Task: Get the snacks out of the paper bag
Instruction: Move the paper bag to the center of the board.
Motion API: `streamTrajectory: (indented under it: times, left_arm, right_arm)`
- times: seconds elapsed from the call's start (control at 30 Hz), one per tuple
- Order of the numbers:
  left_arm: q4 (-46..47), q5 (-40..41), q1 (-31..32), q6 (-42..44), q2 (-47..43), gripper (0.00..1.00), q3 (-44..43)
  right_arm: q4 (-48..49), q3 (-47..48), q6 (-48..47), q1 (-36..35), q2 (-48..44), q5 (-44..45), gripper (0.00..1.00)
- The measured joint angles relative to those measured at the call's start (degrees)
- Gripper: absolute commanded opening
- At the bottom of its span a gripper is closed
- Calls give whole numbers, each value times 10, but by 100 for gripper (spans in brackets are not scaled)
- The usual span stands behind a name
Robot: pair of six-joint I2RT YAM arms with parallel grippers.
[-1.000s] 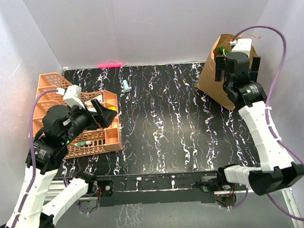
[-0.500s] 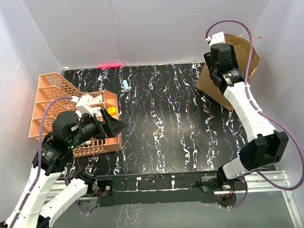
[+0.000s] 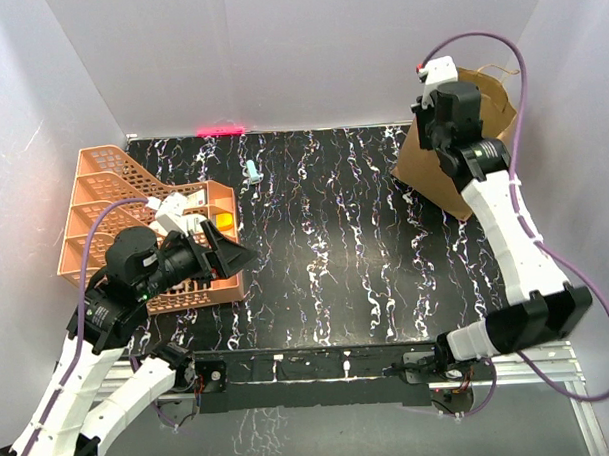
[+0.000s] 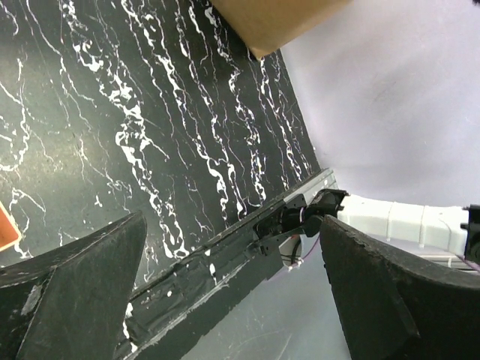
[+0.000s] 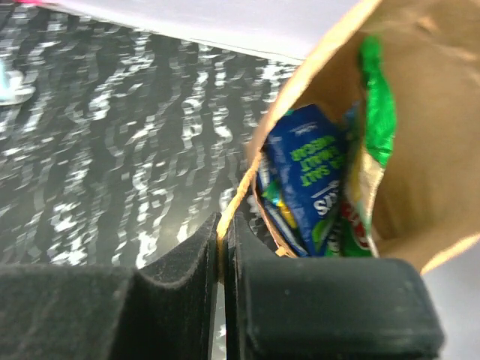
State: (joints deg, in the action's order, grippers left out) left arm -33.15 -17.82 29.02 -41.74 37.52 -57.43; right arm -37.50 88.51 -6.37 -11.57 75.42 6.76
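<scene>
Top external: paper bag (image 3: 482,157) stands at the far right corner of the table (image 3: 335,247), mouth up and leaning a little. Right gripper (image 3: 428,132) is at the bag's near-left rim. Left gripper (image 3: 220,256) hangs over the near corner of the orange lattice tray (image 3: 98,190), well apart from the bag. No packets are visible on the table.

Left wrist: left gripper (image 4: 232,300) is spread wide with nothing between its fingers. Marbled table below, and one bottom corner of the paper bag (image 4: 270,19) shows at the top edge.

Right wrist: right gripper (image 5: 223,232) is pinched tight on the bag's rim, a thin line of brown paper caught between the pads. The paper bag (image 5: 420,172) gapes open. The snacks (image 5: 330,187) are all inside, standing on edge and packed together: a blue packet (image 5: 304,176) nearest the held wall, a green packet (image 5: 375,105) behind it, and bits of red and green lower down.

Handling, by judgement: packets look light, glossy and slippery, crinkly foil with contents that could crush. Best hold is the flat top seam of the blue one, fingers across its thin edge. The bag is thin, light kraft that would drag or tip if pulled, and the pinched rim could tear.
</scene>
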Motion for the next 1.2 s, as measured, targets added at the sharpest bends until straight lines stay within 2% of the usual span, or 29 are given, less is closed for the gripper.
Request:
streamTrajectory:
  times: [0.13, 0.3, 0.43, 0.63, 0.73, 0.9, 1.03, 1.2]
  left_arm:
    - [27, 1, 0, 7, 5, 98, 0]
    - [65, -7, 0, -2, 15, 98, 1]
    - [95, -12, 0, -38, 40, 98, 3]
    - [184, -16, 0, -128, 29, 98, 65]
    - [226, -15, 0, -163, 2, 98, 103]
    - [272, -9, 0, -200, -9, 98, 114]
    - [289, -6, 0, -223, -1, 98, 114]
    - [305, -7, 0, -238, 7, 97, 114]
  right_arm:
    - [-6, -70, 46, 0, -76, -104, 7]
    - [-3, -96, 113, -9, -101, -211, 7]
    - [13, -132, 177, -49, -112, -264, 7]
    - [30, -168, 260, -170, -107, -276, 7]
    - [39, -163, 289, -240, -88, -269, 7]
    - [75, -132, 328, -342, -27, -252, 7]
    - [116, -121, 352, -377, 6, -238, 7]
    - [171, -115, 378, -382, 29, -226, 7]
